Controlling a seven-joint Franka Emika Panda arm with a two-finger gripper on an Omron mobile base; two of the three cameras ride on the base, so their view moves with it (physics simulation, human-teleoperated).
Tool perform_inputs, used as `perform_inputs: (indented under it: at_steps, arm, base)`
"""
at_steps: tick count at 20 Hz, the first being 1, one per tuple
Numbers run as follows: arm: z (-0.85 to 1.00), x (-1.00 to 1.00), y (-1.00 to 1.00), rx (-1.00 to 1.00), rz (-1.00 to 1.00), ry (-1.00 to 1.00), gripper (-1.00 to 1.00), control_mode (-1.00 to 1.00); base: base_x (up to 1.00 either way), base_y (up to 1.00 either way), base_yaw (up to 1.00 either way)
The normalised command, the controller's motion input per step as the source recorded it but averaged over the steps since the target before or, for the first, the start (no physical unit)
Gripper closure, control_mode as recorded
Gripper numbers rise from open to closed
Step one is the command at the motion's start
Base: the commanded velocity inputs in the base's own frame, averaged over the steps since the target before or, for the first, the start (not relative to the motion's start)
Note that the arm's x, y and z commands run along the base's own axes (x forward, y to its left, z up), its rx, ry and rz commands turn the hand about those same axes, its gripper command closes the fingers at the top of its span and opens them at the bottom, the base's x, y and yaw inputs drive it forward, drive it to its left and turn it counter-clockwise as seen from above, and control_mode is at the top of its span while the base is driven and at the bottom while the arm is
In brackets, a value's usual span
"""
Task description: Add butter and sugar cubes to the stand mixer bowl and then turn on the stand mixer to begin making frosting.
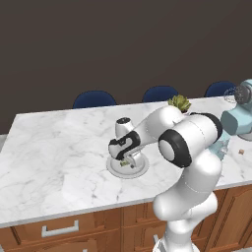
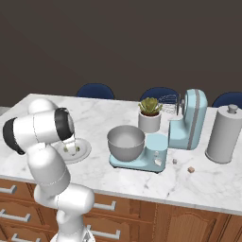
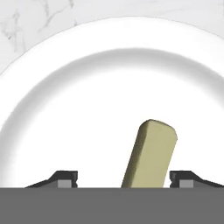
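Note:
The butter (image 3: 149,155), a pale yellow-green bar, lies on a shallow plate (image 3: 52,87), slanting up between my gripper's (image 3: 124,177) fingers. Both dark fingertips (image 3: 65,177) stand apart from the bar with a gap on each side, so the gripper is open around it. From the base views, the gripper (image 1: 125,158) reaches down onto the plate (image 1: 141,170) left of the mixer. The light blue stand mixer (image 2: 189,120) has its head tilted back, and the grey stand mixer bowl (image 2: 125,142) sits on its base. Two small sugar cubes (image 2: 191,169) lie on the counter right of the base.
A potted plant (image 2: 150,113) stands behind the bowl. A tall grey canister (image 2: 224,134) stands at the right end of the marble counter (image 2: 142,189). Blue chair backs (image 2: 96,90) line the far side. Wooden drawers run below the front edge.

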Motion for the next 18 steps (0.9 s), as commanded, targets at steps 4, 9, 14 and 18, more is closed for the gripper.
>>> perform_inputs:
  at_steps: [4, 9, 14, 18]
  arm:
    - [-0.29, 0.08, 0.0, 0.0, 0.0, 0.08, 1.0, -1.0]
    - [-0.24, 0.03, 0.01, 0.0, 0.0, -0.02, 1.0, -1.0]
    - [0.0, -0.08, -0.02, 0.0, -0.04, -0.11, 1.0, -1.0]
    - [0.29, -0.27, -0.28, 0.0, -0.11, -0.07, 1.0, -1.0]
  base:
    - [0.0, 0.0, 0.0]
    - [0.0, 0.0, 0.0]
    - [0.0, 0.0, 0.0]
    - [0.0, 0.0, 0.0]
